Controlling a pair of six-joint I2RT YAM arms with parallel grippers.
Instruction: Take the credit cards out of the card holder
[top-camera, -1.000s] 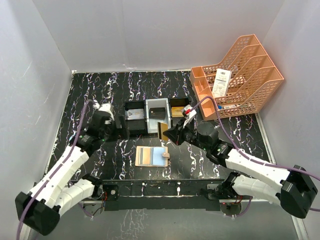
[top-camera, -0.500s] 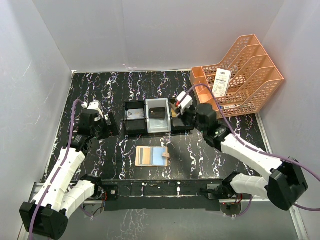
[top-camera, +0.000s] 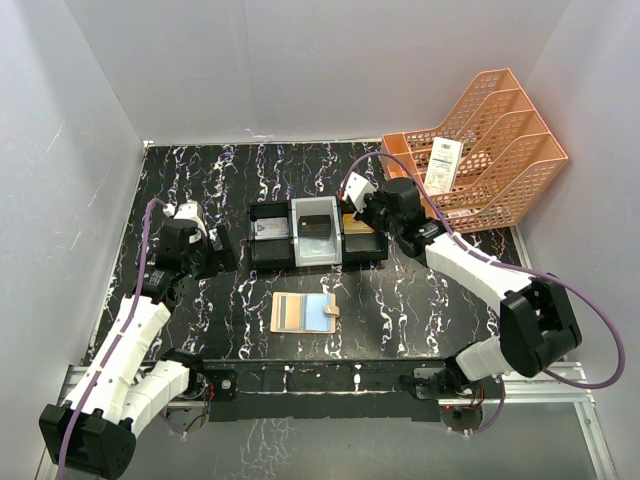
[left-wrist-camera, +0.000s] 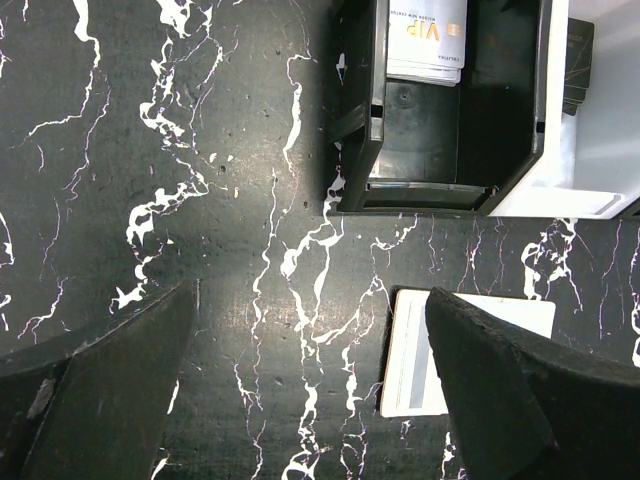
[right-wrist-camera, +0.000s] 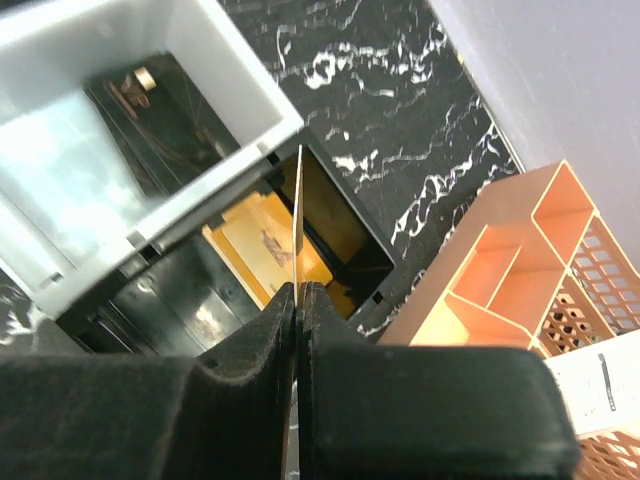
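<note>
Counter (top-camera: 200, 180): black stone-look slab, white veining, matte.

Holder (top-camera: 305, 313): tan leather-look wallet, lying open and flat in front of the tray; tan half to the left, pale blue slots to the right, brown tab at the right edge. Well apart from both arms.

Tray (top-camera: 298, 256): rigid plastic, three square bays in a row (black, pale grey, black).
- Left bay: silvery card (left-wrist-camera: 427, 40), flat, printed "VIP".
- Middle bay: black card (top-camera: 314, 224), flat.
- Right bay: gold card (right-wrist-camera: 265, 245), flat, glossy.

Held card (right-wrist-camera: 299, 215): thin rigid plastic, seen edge-on as a yellowish line, upright above the right bay.

Right fingers (right-wrist-camera: 250, 380): black, matte, pinched tight on the upper edge of the held card.

Left fingers (left-wrist-camera: 110, 380): black, matte, spread wide, holding nothing, above bare counter just left of the tray and holder.

Rack (top-camera: 480, 160): orange plastic file rack, mesh-sided, at the far right corner.

Receipt (top-camera: 442, 165): white paper slip, leaning in the rack.
</note>
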